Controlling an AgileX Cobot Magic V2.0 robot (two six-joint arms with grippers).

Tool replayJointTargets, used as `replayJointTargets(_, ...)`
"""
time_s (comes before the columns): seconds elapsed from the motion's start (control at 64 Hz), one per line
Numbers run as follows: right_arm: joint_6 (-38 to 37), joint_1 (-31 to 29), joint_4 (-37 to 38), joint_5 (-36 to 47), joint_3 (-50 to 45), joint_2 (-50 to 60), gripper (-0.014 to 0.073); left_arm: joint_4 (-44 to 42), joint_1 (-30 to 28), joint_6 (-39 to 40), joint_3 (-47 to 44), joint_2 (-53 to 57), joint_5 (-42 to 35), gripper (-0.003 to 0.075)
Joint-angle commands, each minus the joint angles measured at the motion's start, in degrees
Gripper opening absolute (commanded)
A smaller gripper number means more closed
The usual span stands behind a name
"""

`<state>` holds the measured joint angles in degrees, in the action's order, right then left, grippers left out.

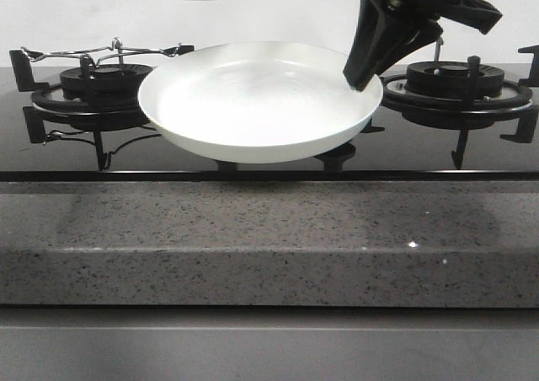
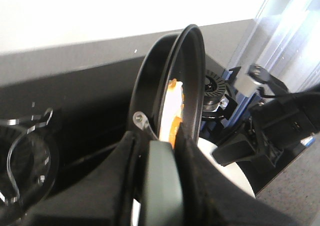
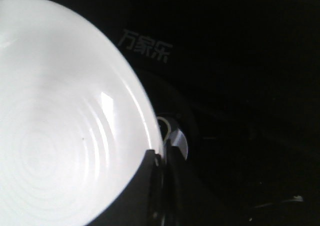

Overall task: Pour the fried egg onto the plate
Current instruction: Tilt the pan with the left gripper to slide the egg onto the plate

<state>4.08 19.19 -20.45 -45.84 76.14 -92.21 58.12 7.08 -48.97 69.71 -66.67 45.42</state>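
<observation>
The plate [image 1: 253,103] is plain white, the pan [image 2: 172,81] above it is black, and the fried egg [image 2: 173,111] is orange and white.

Plate [image 1: 253,111]: glossy white, smooth, ceramic-looking, faint concentric rings inside. Frying pan [image 2: 150,81]: matt black nonstick look, one metal rivet. Fried egg [image 2: 174,111]: glossy white, orange yolk. Hob [image 1: 76,158]: shiny black glass; pan supports matt black metal. Worktop [image 1: 269,246]: speckled grey stone, semi-matt. Right hand [image 1: 370,65]: matt black plastic.
</observation>
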Motion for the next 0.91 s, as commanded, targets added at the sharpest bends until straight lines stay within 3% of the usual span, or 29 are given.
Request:
replayJointTargets(0.0, 0.5, 0.0, -1.2, 2.5, 1.3, 2.2, -0.0054, 1.6, 3.6, -2.6, 1.7, 3.0, -6.7, -0.0020)
replayJointTargets(0.422, 0.5, 0.0, -1.2, 2.5, 1.3, 2.2, -0.0054, -16.2, 14.4, -3.8, 1.7, 4.2, -15.5, -0.0019)
replayJointTargets(0.891, 0.5, 0.0, -1.2, 2.5, 1.3, 2.2, -0.0054, -17.7, 14.9, -4.3, 1.7, 3.5, -17.4, -0.0019)
